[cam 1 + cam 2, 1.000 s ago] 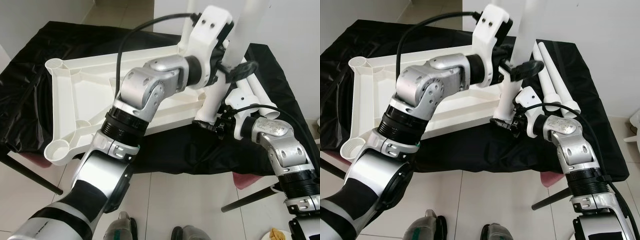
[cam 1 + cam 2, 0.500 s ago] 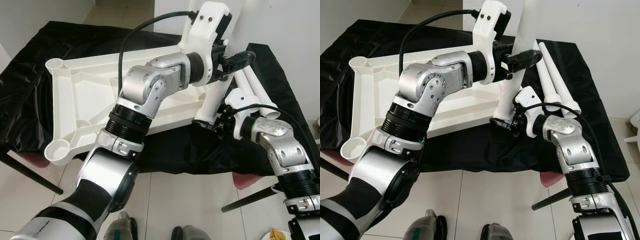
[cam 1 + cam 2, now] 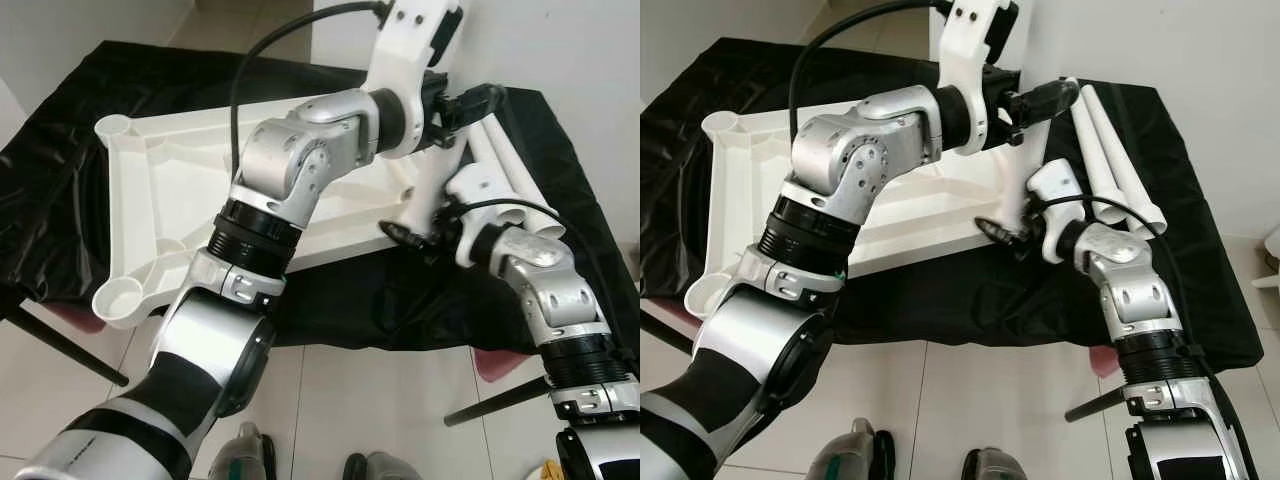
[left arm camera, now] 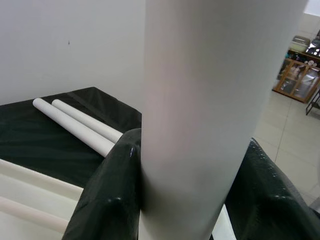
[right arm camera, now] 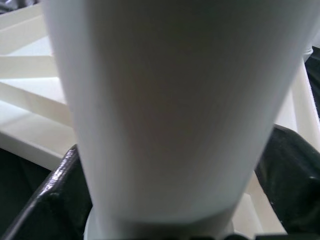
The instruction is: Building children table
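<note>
Leg-fitting is what's being done: a white table leg (image 3: pixel 1025 150) is held upright near the corner of the upturned tabletop (image 3: pixel 170 200) on the black-draped desk (image 3: pixel 1200 250). Left claw (image 3: pixel 1045 100) is clenched high on it, right claw (image 3: pixel 1005 232) clenched near its base. Next, it probably needs pressing straight down.

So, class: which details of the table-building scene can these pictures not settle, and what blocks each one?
- Upright leg base near the tabletop corner: eye views, hidden by the right gripper.
- Leg's top: left wrist view, cut off by the frame edge.
- Left gripper grip: eye views, the far finger hidden behind the leg.
</note>
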{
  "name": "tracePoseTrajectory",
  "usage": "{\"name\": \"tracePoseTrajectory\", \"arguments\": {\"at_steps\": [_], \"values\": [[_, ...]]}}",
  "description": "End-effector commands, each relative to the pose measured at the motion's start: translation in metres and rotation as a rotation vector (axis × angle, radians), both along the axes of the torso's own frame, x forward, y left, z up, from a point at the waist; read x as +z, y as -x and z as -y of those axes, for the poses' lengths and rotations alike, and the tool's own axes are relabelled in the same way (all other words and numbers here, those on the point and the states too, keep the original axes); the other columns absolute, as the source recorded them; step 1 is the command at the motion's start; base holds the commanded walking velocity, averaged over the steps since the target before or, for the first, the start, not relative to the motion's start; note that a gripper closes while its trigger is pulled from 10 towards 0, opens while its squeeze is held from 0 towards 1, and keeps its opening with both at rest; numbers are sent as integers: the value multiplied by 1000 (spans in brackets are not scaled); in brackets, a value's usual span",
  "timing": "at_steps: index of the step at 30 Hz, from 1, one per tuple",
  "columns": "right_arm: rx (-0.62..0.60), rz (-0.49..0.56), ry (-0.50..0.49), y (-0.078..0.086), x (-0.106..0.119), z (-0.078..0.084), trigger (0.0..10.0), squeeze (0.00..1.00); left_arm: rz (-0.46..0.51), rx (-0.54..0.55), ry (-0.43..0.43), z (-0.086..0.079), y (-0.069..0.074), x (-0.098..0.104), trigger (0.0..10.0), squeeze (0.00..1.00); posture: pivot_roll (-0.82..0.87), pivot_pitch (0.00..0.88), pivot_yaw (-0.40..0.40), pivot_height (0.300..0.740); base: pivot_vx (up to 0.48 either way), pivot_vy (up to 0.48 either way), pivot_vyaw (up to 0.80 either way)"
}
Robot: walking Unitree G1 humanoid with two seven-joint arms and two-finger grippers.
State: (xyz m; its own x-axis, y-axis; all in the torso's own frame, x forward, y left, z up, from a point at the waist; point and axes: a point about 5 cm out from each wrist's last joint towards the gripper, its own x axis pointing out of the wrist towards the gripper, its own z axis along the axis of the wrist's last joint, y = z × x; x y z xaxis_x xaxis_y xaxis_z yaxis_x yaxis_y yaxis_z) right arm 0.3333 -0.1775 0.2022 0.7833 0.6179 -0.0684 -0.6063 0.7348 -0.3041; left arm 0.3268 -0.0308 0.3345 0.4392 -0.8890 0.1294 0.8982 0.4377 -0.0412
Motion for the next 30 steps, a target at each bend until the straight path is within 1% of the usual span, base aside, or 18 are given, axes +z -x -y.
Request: {"name": "tracePoseTrajectory", "arguments": {"at_steps": [1,2,3,4,6,9,10,11,13,15,16,21,23,27,30], "values": [[-25,-9,-51,0,-4,-6,10000,1000,13,-20,-6,7,4,4,10000,0,4,60,6,740,0,0,0],[-25,-9,-51,0,-4,-6,10000,1000,13,-20,-6,7,4,4,10000,0,4,60,6,740,0,0,0],[-63,5,-99,-1,-3,-11,10000,1000,17,4,-3,6,1,5,10000,0,4,56,4,740,0,0,0],[-63,5,-99,-1,-3,-11,10000,1000,17,4,-3,6,1,5,10000,0,4,56,4,740,0,0,0],[-132,47,-157,-2,-3,-20,10000,1000,22,57,8,2,-4,8,10000,0,3,53,4,740,0,0,0],[-136,50,-159,-2,-4,-20,10000,1000,23,61,10,2,-4,8,10000,0,3,53,4,740,0,0,0],[-142,48,-160,-1,-6,-23,10000,1000,20,68,19,1,-5,9,10000,0,2,51,4,740,0,0,0],[-154,49,-173,0,-7,-26,10000,0,23,82,26,-1,-6,10,10000,0,3,50,5,740,0,0,0],[-181,54,-200,1,-8,-32,10000,0,32,109,30,-3,-8,11,10000,0,2,49,3,740,0,0,0],[-194,58,-212,1,-8,-33,10000,0,37,120,29,-3,-8,11,10000,0,2,49,3,740,0,0,0],[-210,64,-235,2,-7,-38,10000,0,51,144,16,-4,-9,10,10000,0,2,46,3,740,0,0,0],[-222,67,-257,4,-5,-46,10000,0,68,173,1,-5,-10,6,10000,0,2,46,1,740,0,0,0],[-240,48,-298,4,-3,-50,10000,0,88,186,-14,-4,-10,4,10000,0,2,45,-2,740,0,0,0],[-263,45,-302,4,2,-54,10000,0,125,198,-44,-1,-7,-1,10000,0,3,42,-6,740,0,0,0],[-291,33,-304,3,6,-53,10000,0,140,195,-54,1,-5,-3,10000,0,4,42,-8,740,0,0,0]]}}
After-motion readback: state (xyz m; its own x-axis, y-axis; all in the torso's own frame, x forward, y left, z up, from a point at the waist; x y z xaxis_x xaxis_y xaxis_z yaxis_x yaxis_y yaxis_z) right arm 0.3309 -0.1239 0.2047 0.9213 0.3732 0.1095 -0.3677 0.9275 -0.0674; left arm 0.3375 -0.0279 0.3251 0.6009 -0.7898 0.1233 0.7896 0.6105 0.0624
